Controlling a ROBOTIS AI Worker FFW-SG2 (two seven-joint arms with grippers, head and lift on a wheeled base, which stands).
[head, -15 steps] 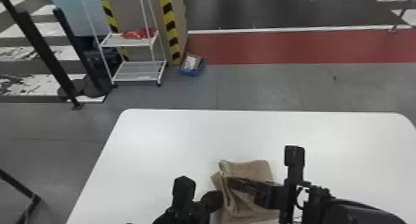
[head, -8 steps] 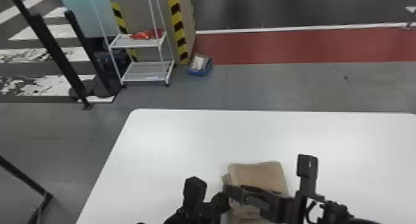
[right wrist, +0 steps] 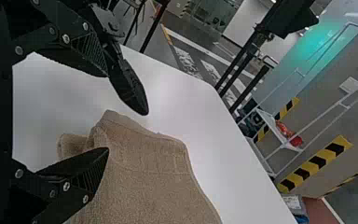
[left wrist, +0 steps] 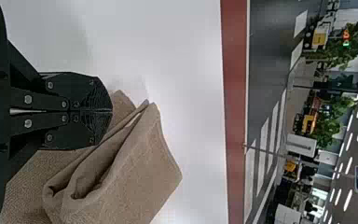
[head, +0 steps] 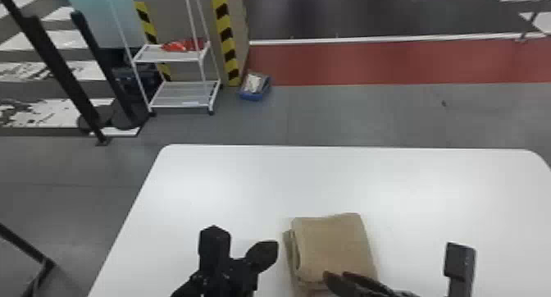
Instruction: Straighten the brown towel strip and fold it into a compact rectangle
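Brown towel strip lies on the white round-cornered table, between the grippers, folded into a thick, nearly rectangular stack. To its left, the black left gripper stands near the stack, apart from it in the head view. The left wrist view shows that gripper's jaws together, and a fold gaping open along the towel's side. To the right, the black right gripper reaches in over the towel's near edge, hiding part of it. Its own wrist view shows its jaws wide apart, one overlapping the cloth, and a hem band across the towel.

Beyond the table, from left to right, stand black posts, a white metal rack and a blue box on the grey floor. White tabletop stretches left of the left gripper, past the towel's far edge and to its right.
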